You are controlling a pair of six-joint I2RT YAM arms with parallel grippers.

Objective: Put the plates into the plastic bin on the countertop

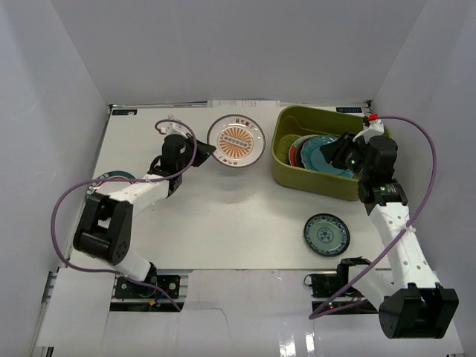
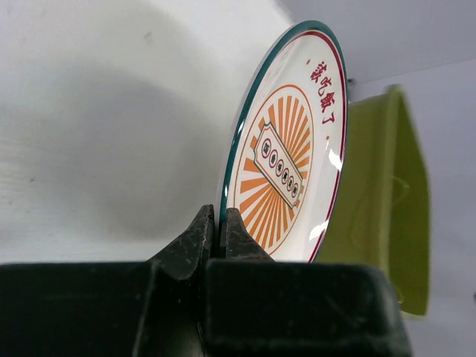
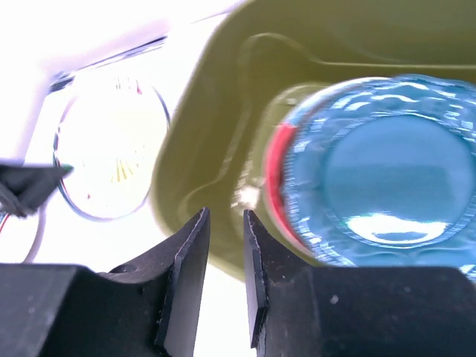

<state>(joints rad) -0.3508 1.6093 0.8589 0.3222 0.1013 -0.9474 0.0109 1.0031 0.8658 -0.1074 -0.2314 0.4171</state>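
Observation:
My left gripper point(image 1: 206, 151) is shut on the left rim of the orange sunburst plate point(image 1: 236, 141) and holds it above the countertop point(image 1: 223, 216), left of the olive-green plastic bin point(image 1: 286, 160). In the left wrist view the gripper point(image 2: 221, 232) pinches the plate point(image 2: 286, 156) edge-on, with the bin point(image 2: 387, 201) behind. My right gripper point(image 1: 332, 155) is over the bin, slightly open and empty point(image 3: 225, 216). The teal scalloped plate point(image 3: 387, 171) lies in the bin on a red-rimmed plate point(image 3: 275, 167). A small teal plate point(image 1: 326, 234) lies on the countertop in front of the bin.
Another teal-rimmed plate point(image 1: 111, 178) lies at the left edge, partly hidden under my left arm. White walls close in the countertop on the left, back and right. The right wrist view also shows the sunburst plate point(image 3: 111, 160) left of the bin's wall point(image 3: 201, 149).

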